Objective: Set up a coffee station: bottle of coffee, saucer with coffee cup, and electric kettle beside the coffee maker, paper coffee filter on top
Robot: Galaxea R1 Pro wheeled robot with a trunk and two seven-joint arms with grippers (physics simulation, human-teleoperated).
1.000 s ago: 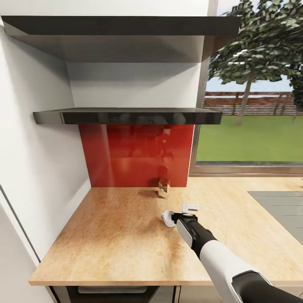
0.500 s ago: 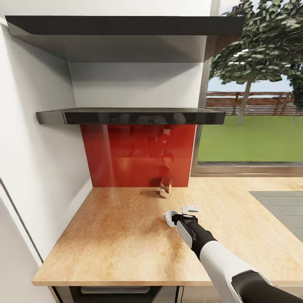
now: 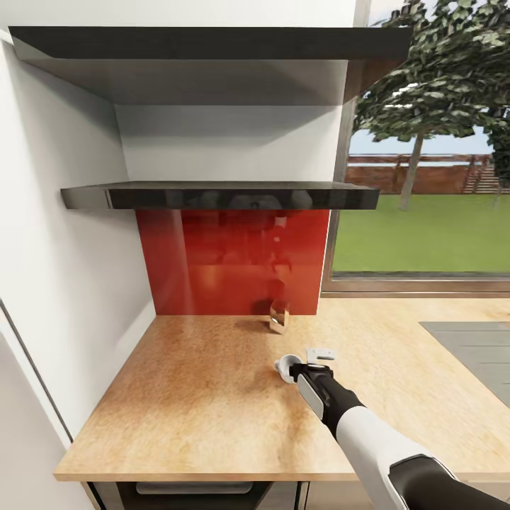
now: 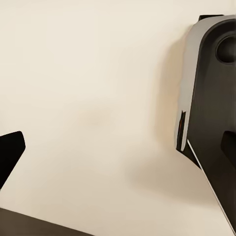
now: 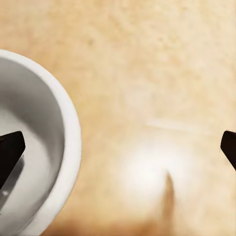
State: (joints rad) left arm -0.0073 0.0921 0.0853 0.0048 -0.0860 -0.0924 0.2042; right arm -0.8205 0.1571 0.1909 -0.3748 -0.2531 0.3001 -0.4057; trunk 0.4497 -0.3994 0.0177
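From the head, the long pale beige kitchen countertop (image 3: 198, 397) runs below a shiny red back wall (image 3: 227, 262). Two thick dark grey wall shelves hang over it. The lower one is the kitchen shelf (image 3: 219, 195), and the other shelf (image 3: 205, 44) sits higher up. Their tops cannot be seen from here.

One tiny plain white coffee cup (image 3: 284, 367) stands on the countertop. Just beside it is one small thin white piece (image 3: 322, 352), which is part of the right gripper. One small shiny clear thing (image 3: 278, 316) stands near the red wall. I cannot tell what it is. A flat grey panel (image 3: 471, 350) is set in the countertop, off to the right.

One white and black arm (image 3: 368, 432) reaches in, and its right gripper (image 3: 310, 367) is at the cup.

From the left wrist, the left gripper (image 4: 118, 152) is over a plain cream surface (image 4: 98, 88). One dark fingertip (image 4: 10, 152) sits far out at the edge, so this hand looks spread open and holds nothing. A big grey and black robot part (image 4: 211, 98) is beside it.

From the right wrist, the cup (image 5: 64, 128) is very close. One dark fingertip (image 5: 9, 150) reaches into it. The other fingertip (image 5: 229, 146) is far off, over the bare countertop (image 5: 157, 73). The right gripper (image 5: 118, 152) is spread wide, with the cup's wall between its two fingers.
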